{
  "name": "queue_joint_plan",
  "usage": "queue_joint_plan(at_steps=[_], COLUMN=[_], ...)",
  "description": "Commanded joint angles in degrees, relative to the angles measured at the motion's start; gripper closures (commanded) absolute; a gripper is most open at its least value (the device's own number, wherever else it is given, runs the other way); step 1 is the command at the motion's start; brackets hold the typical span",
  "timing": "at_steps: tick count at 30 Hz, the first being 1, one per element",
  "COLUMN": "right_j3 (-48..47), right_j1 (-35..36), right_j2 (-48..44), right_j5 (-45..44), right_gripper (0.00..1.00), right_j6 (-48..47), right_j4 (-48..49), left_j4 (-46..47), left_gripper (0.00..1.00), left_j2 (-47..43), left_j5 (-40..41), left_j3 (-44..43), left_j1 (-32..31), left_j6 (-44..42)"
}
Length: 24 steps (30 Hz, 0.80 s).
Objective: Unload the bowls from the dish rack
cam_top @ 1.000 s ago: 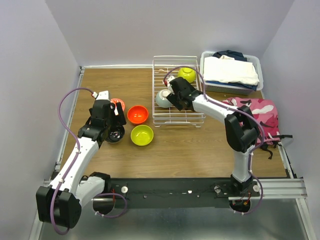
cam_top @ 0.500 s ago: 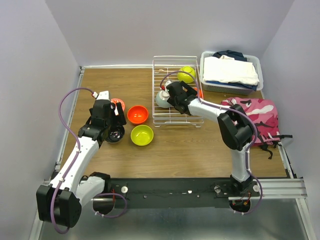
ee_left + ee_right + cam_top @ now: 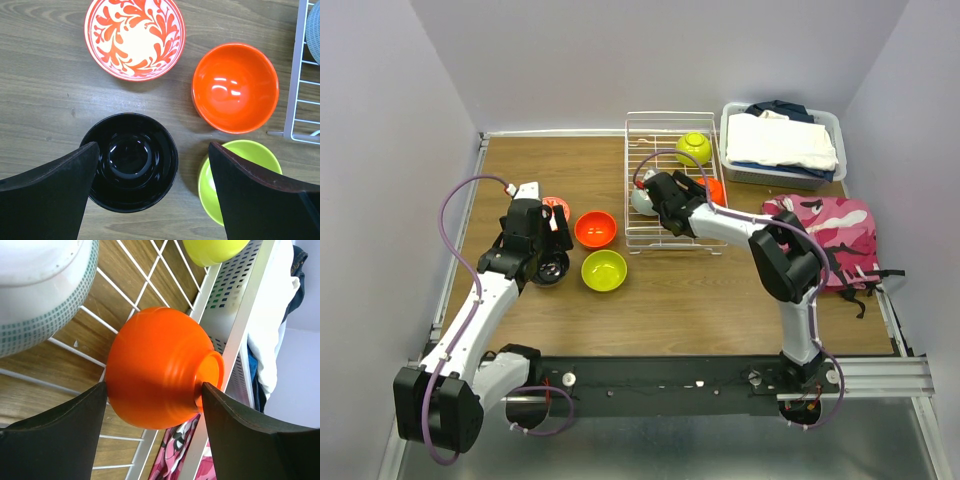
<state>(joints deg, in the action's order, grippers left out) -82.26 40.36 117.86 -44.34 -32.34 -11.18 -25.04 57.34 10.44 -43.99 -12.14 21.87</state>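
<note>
Inside the white wire dish rack [image 3: 660,125], an orange bowl [image 3: 155,365] lies on its side. My right gripper [image 3: 152,385] is shut on it, one finger at the rim side and one at the foot. A pale blue bowl [image 3: 642,198] and a lime-green bowl [image 3: 693,148] also sit in the rack. On the table to the left stand a white-and-red patterned bowl [image 3: 135,37], a second orange bowl [image 3: 235,87], a lime-green bowl [image 3: 250,152] and a dark bowl [image 3: 130,162]. My left gripper [image 3: 152,150] hangs open above the dark bowl, holding nothing.
A grey bin of folded clothes [image 3: 780,145] stands right of the rack. A pink camouflage bag [image 3: 835,235] lies at the table's right edge. The bin's perforated side wall [image 3: 235,305] runs close beside the held bowl.
My right gripper has shifted left and nearer within the rack, and its jaws have closed in on the orange bowl. The left arm has not moved.
</note>
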Motion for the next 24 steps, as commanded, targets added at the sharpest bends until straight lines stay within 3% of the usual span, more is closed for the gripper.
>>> queue_joint_plan(at_steps=[1,6,24], right_j3=[2.2,1.8,-0.1], right_j1=[2.1,3.1,3.1], right_j2=[-0.6,-3.4,-10.8], right_j5=[2.7,3.1,9.0], right_gripper=[0.46,0.55,0.6], right_j6=[3.9,5.0,13.0], right_j4=[-6.0,-6.8,-5.1], left_j4=[0.0,-0.1,-0.1], left_gripper=[0.01,0.01,0.01], left_j2=[0.0,0.0,0.1], left_j5=[0.4,0.4,0.1], left_j3=[0.1,0.2,0.2], left_j1=[-0.2,-0.3,-0.2], left_j6=[-0.5,-0.5,-0.6])
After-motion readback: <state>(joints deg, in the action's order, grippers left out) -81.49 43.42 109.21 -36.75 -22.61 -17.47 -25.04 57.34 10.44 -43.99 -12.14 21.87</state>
